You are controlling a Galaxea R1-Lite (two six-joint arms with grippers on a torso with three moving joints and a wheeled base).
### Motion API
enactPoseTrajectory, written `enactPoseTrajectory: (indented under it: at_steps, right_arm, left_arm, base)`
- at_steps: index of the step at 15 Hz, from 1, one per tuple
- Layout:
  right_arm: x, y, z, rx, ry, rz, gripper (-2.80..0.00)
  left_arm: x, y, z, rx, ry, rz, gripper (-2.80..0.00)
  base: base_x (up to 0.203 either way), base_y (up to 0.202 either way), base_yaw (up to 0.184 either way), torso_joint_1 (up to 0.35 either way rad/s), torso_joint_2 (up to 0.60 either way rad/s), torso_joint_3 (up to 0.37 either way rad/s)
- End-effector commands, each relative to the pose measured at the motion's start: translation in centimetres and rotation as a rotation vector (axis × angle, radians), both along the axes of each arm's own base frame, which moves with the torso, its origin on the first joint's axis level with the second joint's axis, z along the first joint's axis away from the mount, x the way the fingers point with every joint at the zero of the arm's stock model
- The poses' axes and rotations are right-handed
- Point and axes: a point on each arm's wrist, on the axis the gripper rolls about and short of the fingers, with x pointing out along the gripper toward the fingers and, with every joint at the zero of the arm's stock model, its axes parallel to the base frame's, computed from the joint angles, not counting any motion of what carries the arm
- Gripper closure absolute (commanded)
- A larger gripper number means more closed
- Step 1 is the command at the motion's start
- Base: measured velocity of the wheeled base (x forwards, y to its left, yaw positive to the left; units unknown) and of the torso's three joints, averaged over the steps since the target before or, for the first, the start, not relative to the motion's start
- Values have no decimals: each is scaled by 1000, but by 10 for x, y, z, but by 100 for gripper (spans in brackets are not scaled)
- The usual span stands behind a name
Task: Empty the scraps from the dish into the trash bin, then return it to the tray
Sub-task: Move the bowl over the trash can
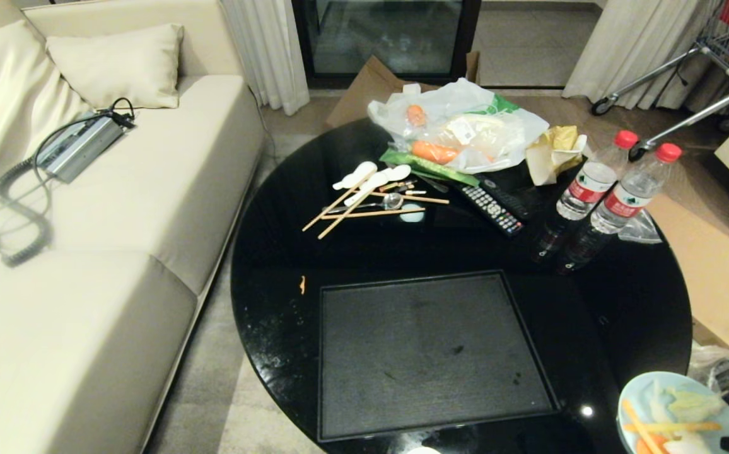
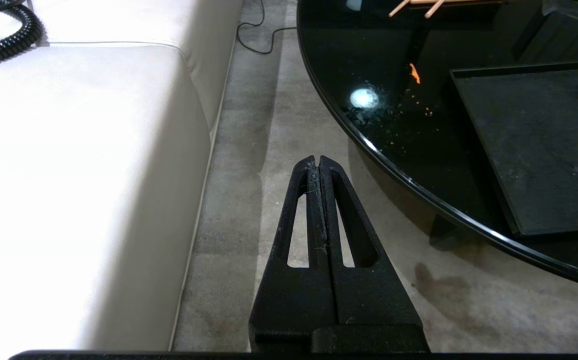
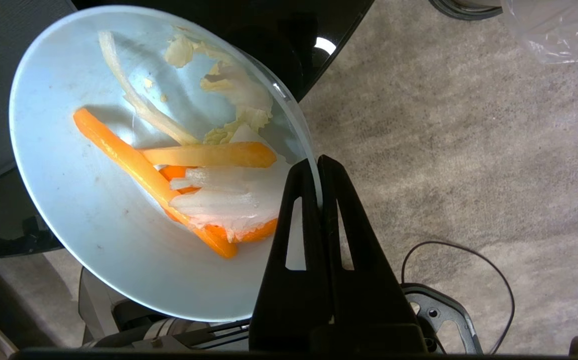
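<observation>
The dish [image 1: 639,391], a pale blue-white bowl, hangs past the table's near right edge, clear of the tray. My right gripper [image 3: 317,165] is shut on the rim of the dish [image 3: 84,200], which is tilted. The scraps [image 3: 204,175], orange carrot strips and pale peelings, lie inside the dish, and the head view shows the scraps [image 1: 670,427] too. The black tray [image 1: 427,353] lies bare on the table's near side. Crinkly clear plastic [image 1: 727,375] beyond the dish looks like the trash bin's liner; its metal wall is hidden. My left gripper [image 2: 317,159] is shut on nothing over the carpet.
On the far half of the round black table [image 1: 263,302] lie white spoons and chopsticks [image 1: 371,189], a remote [image 1: 492,208], bagged carrots [image 1: 459,129] and two water bottles [image 1: 617,202]. One orange scrap [image 1: 302,285] lies left of the tray. A sofa [image 1: 118,239] stands left, cardboard [image 1: 711,277] right.
</observation>
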Motion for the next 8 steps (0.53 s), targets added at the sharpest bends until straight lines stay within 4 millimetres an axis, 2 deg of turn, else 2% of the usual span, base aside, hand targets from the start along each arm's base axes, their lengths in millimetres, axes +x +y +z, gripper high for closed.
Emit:
enactPoseTrajectory:
  at_steps: [1, 8]
  right_arm:
    - [-1, 0, 0, 1, -2, -1, 0]
    - [-3, 0, -3, -2, 8, -3, 0]
  left_arm:
    - [0, 0, 0, -1, -1, 1, 0]
    - [0, 0, 0, -1, -1, 1, 0]
  base:
    - [0, 0, 0, 0, 0, 0]
    - [0, 0, 0, 0, 0, 0]
